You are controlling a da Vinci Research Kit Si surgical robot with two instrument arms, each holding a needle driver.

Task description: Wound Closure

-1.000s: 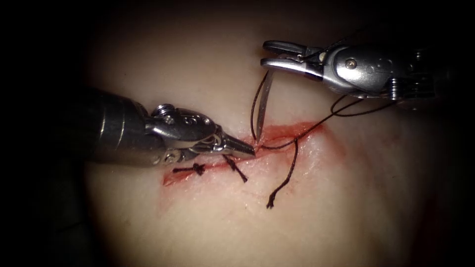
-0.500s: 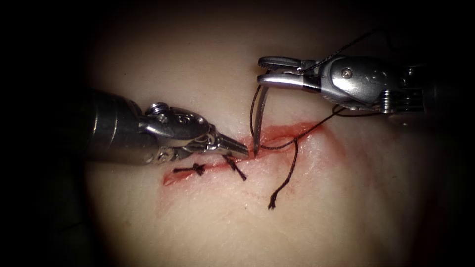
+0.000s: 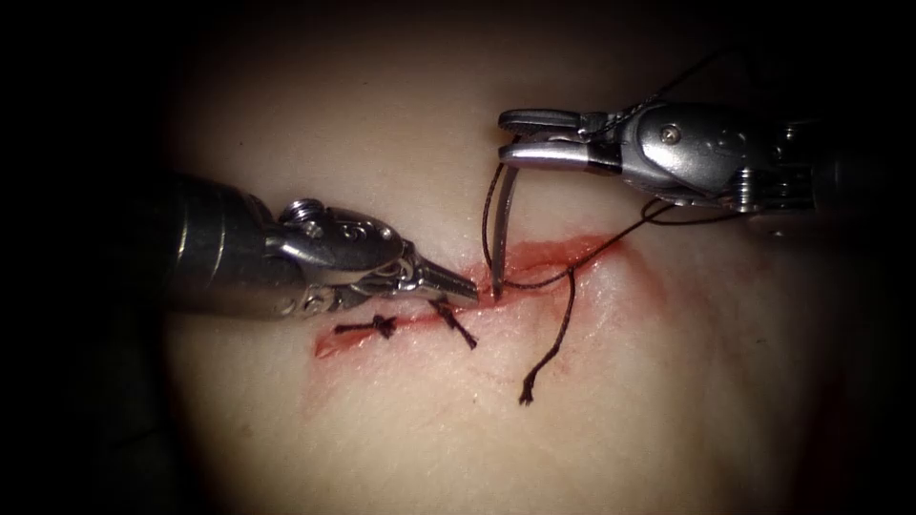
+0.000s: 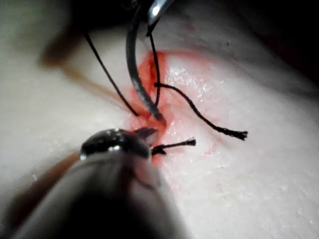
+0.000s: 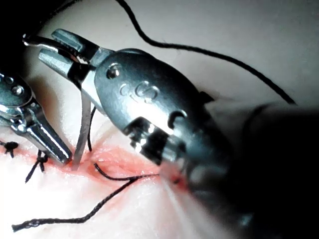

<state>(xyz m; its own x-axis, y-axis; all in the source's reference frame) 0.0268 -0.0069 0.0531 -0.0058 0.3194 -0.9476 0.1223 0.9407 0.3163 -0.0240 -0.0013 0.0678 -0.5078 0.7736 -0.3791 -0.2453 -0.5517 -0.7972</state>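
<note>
Cut thread end (image 3: 526, 391) is lying at 6 o'clock, nearest. Left end effector (image 3: 466, 286), closed and holding nothing, is resting by the cut (image 3: 534, 272). Right end effector (image 3: 506, 136) at 1 o'clock is gripping the needle (image 3: 502, 224) near its tail, tip touching tissue (image 3: 401, 429). Judged: needle placement; entry needs precision.
</note>
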